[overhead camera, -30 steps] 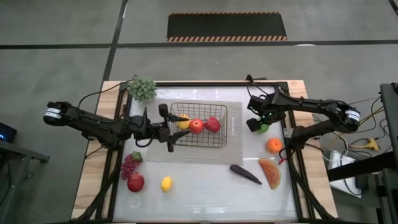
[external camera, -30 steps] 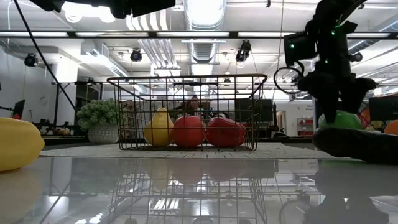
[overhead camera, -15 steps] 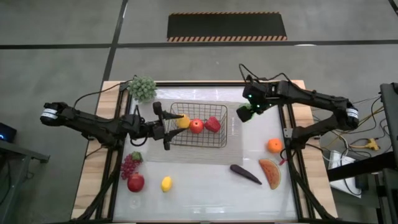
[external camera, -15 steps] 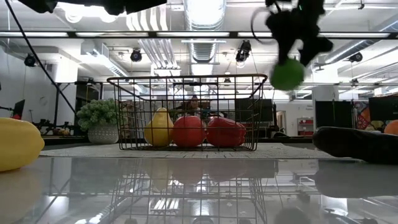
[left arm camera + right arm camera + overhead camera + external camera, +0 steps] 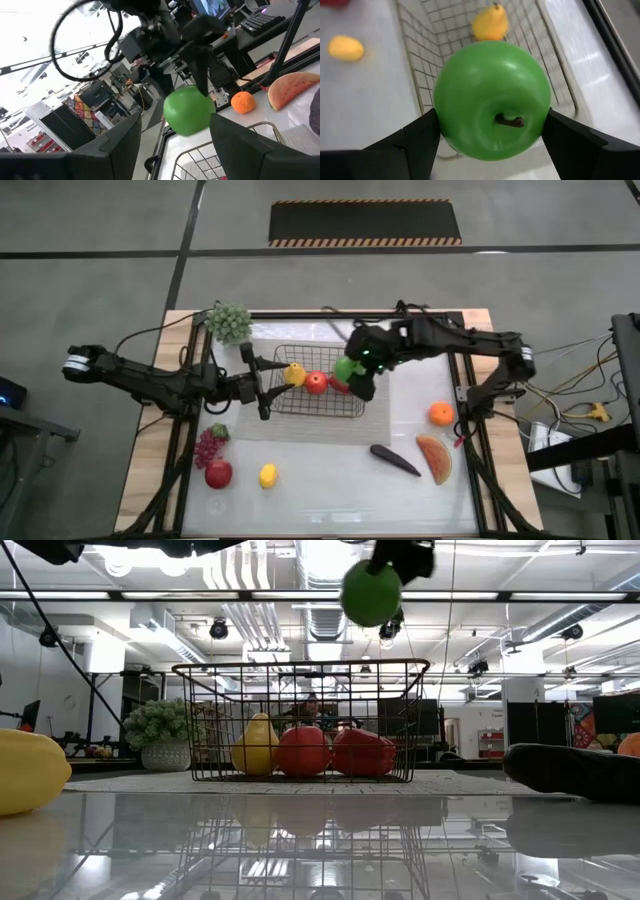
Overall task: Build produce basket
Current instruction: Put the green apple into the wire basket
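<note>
The dark wire basket [image 5: 318,402] stands on a grey mat and holds a yellow pear [image 5: 293,374], a red apple [image 5: 316,383] and a red pepper [image 5: 362,752]. My right gripper [image 5: 353,373] hangs over the basket's right end, shut on a green fruit [image 5: 370,592]. At the basket's left end my left gripper [image 5: 258,383] stands open, nothing between its fingers [image 5: 105,155]. On the table lie dark-red grapes [image 5: 207,445], a red apple [image 5: 218,473], a lemon [image 5: 267,475], an eggplant [image 5: 395,460], a watermelon slice [image 5: 435,458] and an orange [image 5: 441,413]. My right gripper pinches the green fruit by two opposite sides [image 5: 442,125] between its two fingers [image 5: 412,147]. The stem end [image 5: 510,121] faces back toward the wrist. The fingers slant down from above. The fruit hangs clear, well above the basket's rim.
A pale grey-green bunch [image 5: 228,322] in a white pot stands at the far left corner. The table's black frame rails [image 5: 462,395] run along both sides. Bare glossy tabletop [image 5: 330,490] lies between the basket and the near edge.
My right gripper has lifted the green fruit off the table at the right. It has carried the fruit up and toward the table's left, turning as it went, until it hangs over the basket's right end. My left gripper has drawn back slightly toward the left edge.
</note>
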